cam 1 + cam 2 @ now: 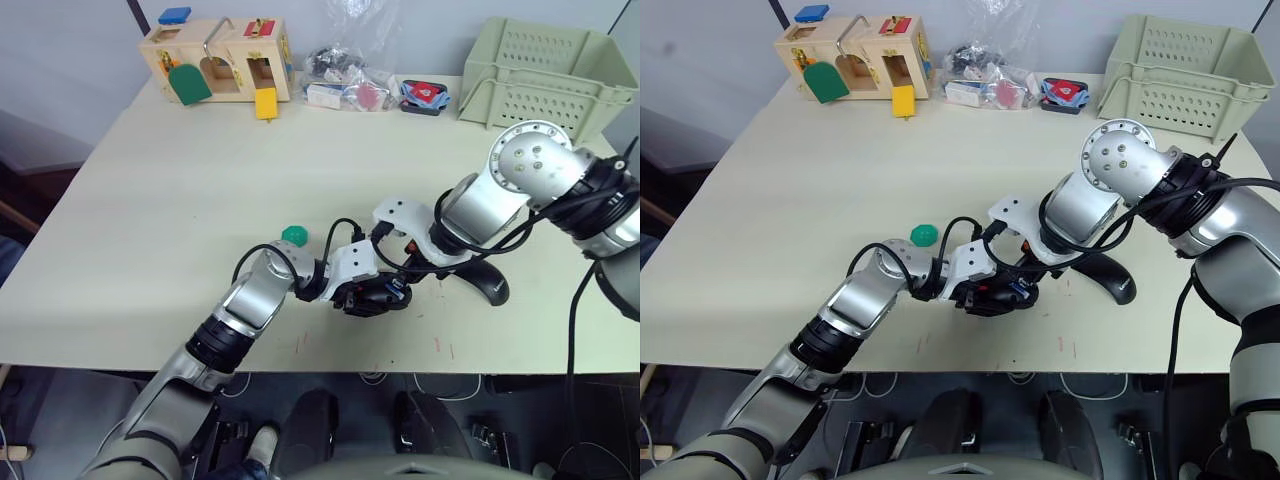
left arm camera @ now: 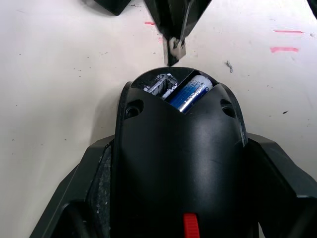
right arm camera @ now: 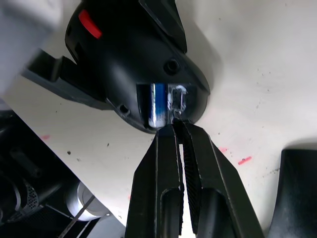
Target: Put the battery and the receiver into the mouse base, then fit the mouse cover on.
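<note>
The black mouse base lies on the table with its red patch up, and my left gripper is shut on its sides. In its open compartment sits the battery, blue and white. My right gripper points at the slot beside the battery, shut on the receiver, a small grey stub at its tips that touches the compartment's rim. The all-black mouse cover rests on the table just right of the grippers, under my right arm.
A green octagonal disc lies close behind my left wrist. At the table's back stand a wooden lock box, bags of small parts and a pale green crate. The table's front edge is near.
</note>
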Robot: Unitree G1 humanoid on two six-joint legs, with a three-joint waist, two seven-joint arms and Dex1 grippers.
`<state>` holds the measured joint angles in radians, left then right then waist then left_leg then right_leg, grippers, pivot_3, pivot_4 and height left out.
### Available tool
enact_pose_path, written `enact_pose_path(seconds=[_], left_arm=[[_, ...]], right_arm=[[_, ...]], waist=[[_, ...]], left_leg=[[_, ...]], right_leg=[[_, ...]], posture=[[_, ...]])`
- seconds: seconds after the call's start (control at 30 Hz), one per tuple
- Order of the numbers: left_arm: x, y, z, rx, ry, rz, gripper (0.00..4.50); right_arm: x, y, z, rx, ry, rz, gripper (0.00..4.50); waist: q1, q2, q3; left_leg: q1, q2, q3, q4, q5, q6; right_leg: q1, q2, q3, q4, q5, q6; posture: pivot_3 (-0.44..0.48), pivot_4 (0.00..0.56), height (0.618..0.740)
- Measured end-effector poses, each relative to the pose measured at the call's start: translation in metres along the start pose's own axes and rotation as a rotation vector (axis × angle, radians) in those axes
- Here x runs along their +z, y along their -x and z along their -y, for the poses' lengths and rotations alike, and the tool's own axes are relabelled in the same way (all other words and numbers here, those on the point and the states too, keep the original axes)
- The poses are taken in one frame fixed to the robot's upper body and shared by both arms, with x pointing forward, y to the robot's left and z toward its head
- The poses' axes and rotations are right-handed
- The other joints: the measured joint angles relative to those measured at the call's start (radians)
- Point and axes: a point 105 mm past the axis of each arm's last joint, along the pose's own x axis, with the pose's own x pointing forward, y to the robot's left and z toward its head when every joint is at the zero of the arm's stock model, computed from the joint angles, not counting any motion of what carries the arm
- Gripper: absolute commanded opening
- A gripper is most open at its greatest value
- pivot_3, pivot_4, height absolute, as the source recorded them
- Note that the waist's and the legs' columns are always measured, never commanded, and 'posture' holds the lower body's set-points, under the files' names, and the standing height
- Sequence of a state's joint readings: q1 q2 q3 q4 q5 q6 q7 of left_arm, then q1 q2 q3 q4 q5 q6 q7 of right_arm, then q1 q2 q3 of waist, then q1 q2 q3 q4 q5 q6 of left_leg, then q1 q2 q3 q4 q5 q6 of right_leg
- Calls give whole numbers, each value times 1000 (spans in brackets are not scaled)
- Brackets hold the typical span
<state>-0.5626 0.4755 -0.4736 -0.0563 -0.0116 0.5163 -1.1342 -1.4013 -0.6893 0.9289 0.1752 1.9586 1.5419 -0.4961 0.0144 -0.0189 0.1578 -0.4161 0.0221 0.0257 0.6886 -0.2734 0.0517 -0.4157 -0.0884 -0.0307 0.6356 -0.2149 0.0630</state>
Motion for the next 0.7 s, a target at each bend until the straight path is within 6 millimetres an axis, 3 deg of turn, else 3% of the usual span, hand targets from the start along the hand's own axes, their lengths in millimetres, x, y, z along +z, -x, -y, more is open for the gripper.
enact_pose_path(seconds=[0.7], left_arm=[[1, 0, 0, -1, 2, -15, 2974]], right_arm=[[0, -11, 1, -34, -3, 6, 0]], waist=[[-1, 0, 0]], left_leg=[[0, 0, 0, 0, 0, 0]], right_leg=[[0, 0, 0, 0, 0, 0]], posture=[[0, 150, 740]])
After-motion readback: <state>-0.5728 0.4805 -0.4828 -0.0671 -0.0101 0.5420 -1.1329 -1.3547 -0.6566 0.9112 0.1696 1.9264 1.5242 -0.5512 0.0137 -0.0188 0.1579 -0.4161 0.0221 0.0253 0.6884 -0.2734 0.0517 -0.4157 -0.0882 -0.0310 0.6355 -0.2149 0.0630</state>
